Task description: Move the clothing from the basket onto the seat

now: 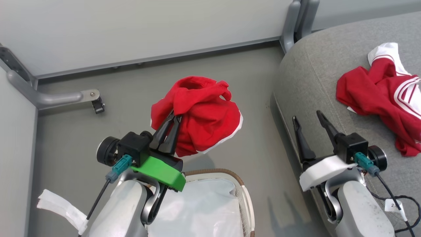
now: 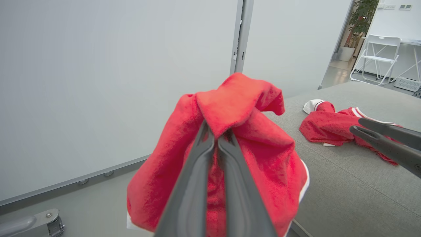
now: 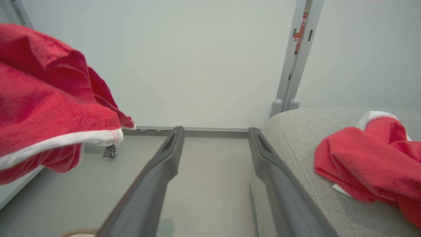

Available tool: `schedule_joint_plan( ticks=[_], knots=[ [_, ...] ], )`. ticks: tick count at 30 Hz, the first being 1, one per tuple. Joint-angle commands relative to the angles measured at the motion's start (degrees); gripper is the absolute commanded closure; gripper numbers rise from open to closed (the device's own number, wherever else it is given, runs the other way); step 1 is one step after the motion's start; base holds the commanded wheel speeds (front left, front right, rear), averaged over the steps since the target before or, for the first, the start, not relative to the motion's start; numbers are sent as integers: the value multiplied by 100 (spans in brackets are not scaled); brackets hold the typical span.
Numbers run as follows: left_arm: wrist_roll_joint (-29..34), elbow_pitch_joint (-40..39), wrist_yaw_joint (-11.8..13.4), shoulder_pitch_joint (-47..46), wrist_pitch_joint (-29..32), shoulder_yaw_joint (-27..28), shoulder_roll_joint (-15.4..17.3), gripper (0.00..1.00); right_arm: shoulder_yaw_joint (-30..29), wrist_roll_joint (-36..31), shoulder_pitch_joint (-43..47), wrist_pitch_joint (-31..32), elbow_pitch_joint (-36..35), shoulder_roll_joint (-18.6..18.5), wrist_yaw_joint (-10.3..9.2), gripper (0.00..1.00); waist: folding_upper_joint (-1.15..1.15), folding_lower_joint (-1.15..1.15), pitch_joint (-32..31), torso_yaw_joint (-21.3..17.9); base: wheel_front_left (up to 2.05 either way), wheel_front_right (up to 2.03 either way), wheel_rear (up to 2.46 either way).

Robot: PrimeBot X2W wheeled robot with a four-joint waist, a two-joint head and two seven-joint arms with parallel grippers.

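Observation:
My left gripper (image 1: 172,119) (image 2: 215,136) is shut on a bunched red garment with a white hem (image 1: 204,115) (image 2: 260,154) (image 3: 49,108), held in the air above the floor, beyond the basket (image 1: 245,194). The basket shows its tan rim and white liner (image 1: 200,207) at the bottom of the head view. A second piece of red clothing with white panels and stripes (image 1: 384,92) (image 2: 329,123) (image 3: 371,161) lies crumpled on the grey seat (image 1: 315,72) (image 2: 345,184) (image 3: 296,138). My right gripper (image 1: 309,118) (image 3: 213,135) is open and empty, hovering at the seat's left edge.
Pale partition walls (image 1: 131,29) stand behind, with grey metal feet and a caster (image 1: 97,105) on the grey floor (image 1: 256,141). A white folding chair (image 2: 378,56) and a potted plant (image 2: 360,16) stand in the far room. Black cables (image 1: 404,210) hang by my right forearm.

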Motion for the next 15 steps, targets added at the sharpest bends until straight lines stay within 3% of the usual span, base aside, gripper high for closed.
schedule_joint_plan(
  ticks=[1, 7, 15],
  knots=[
    [42, -102, -2, 91, -3, 64, -7, 100, 34, 34, 142, -11, 35, -23, -8, 0, 0, 1, -194, 14, 0, 0, 0],
    [20, -339, -2, 211, -3, 134, -54, 100, 373, 116, 230, -12, -39, -21, -8, 0, 0, 1, -325, 7, 0, 0, 0],
    [27, -509, -2, 290, -3, 66, -138, 100, 2035, 322, -398, -11, -542, -23, -7, 0, 0, 1, -253, 55, 0, 0, 0]
  ],
)
